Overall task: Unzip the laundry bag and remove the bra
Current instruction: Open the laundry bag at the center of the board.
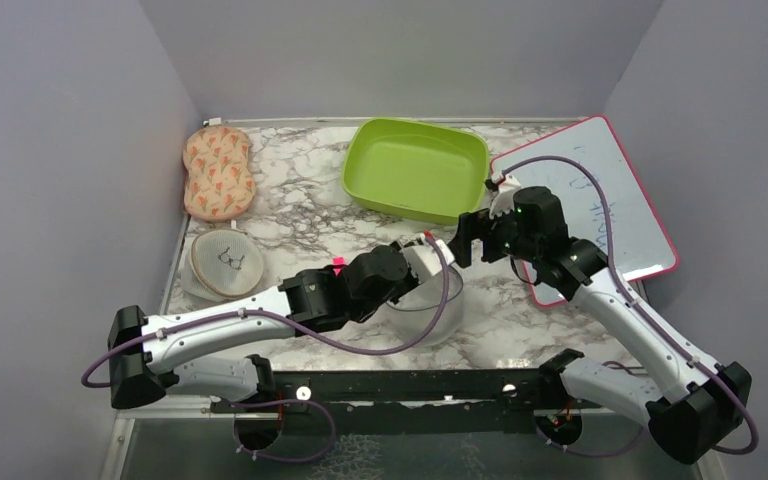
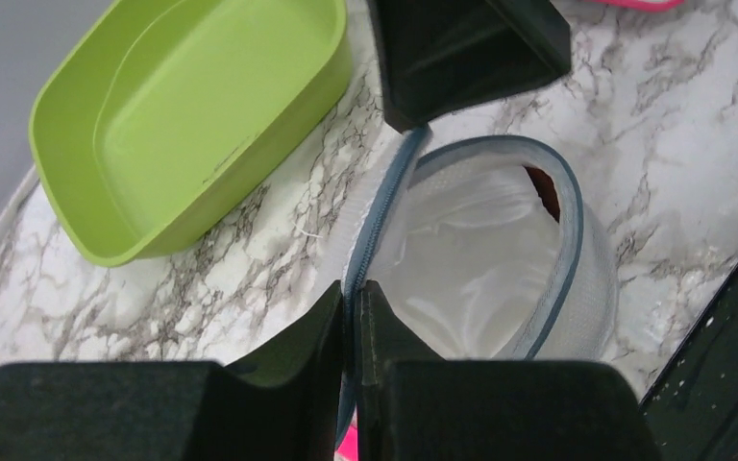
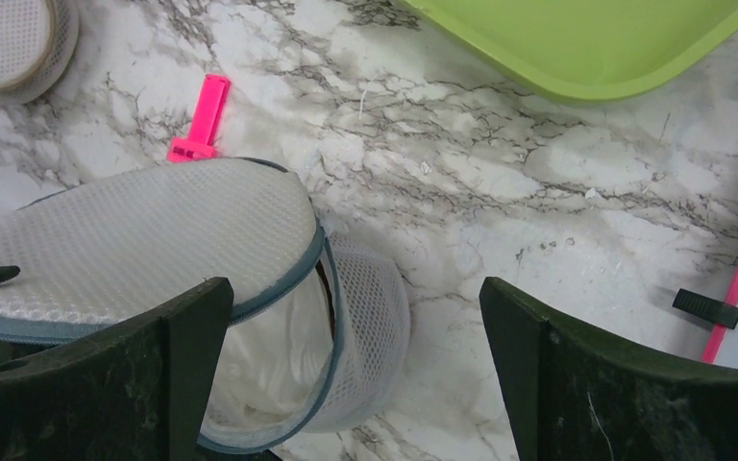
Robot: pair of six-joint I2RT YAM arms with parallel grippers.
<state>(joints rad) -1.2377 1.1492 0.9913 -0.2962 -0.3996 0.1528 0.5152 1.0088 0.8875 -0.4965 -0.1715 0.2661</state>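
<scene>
White-grey mesh, see-through and domed, makes up the laundry bag (image 3: 135, 240), which sits on the marble table (image 3: 500, 173) near the middle of the front edge, on the near side of the lime-green tray (image 1: 415, 170). Its zip is undone for most of the way round: the upper shell is tilted up like a lid, and the lower shell gapes toward the right, both edged with a blue-grey zip rim. Inside the open mouth you can see the bra (image 2: 461, 259), white and crumpled, lying wholly within the lower shell. Your left gripper (image 2: 351, 298) is pinched tight on the rim of the raised shell, with the zip tape caught between its two closed fingers. Your right gripper (image 3: 356, 288) hangs just above the bag with its fingers spread wide and nothing between them; it touches neither the mesh nor the bra. A pink plastic clip (image 3: 202, 115) lies flat on the marble just beyond the bag, on its left side. Further left, near the table's left edge, a beige round mesh case (image 1: 226, 262) with a black bra icon lies flat, and beyond that, in the far left corner, is an orange-patterned pad (image 1: 218, 172). A whiteboard (image 1: 610, 200) with a pink frame lies at the right, beside the tray.
</scene>
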